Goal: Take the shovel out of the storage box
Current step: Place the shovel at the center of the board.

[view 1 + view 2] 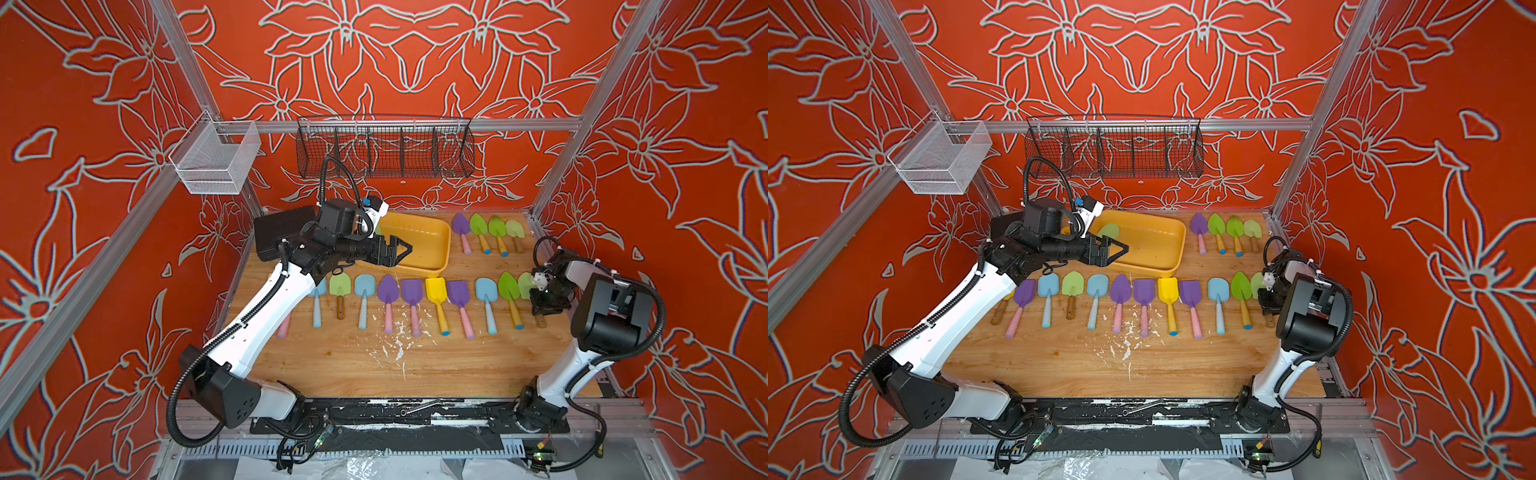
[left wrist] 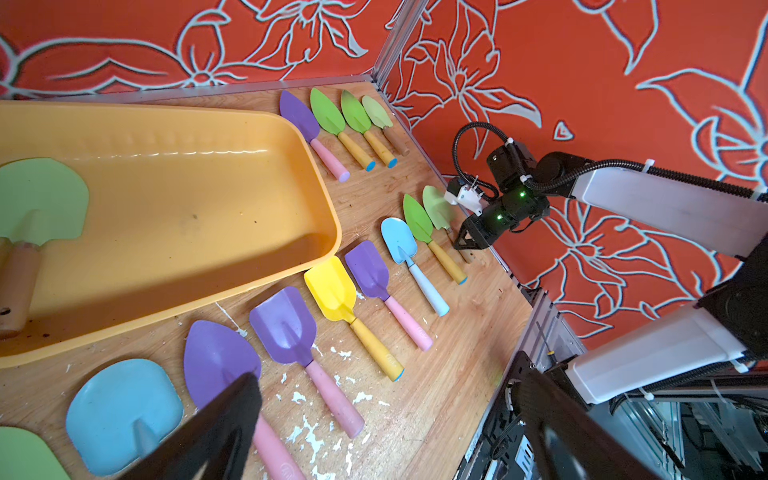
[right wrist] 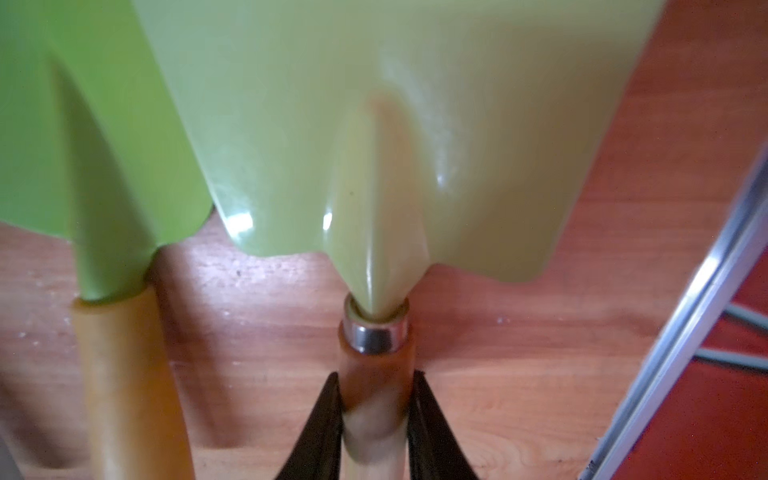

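**One shovel in the box**

We are hovering the left gripper (image 1: 401, 253), jaws wide and empty, over the storage box's (image 1: 432, 249) near rim. The shovel (image 1: 1109, 230) is lying at the box's left end, handle toward the near rim. We are judging a steep reach onto that handle best. The front row of shovels (image 1: 436, 291) is crowding the rim. The right gripper (image 3: 376, 399) is clamping another green shovel (image 3: 374, 145) by its handle.
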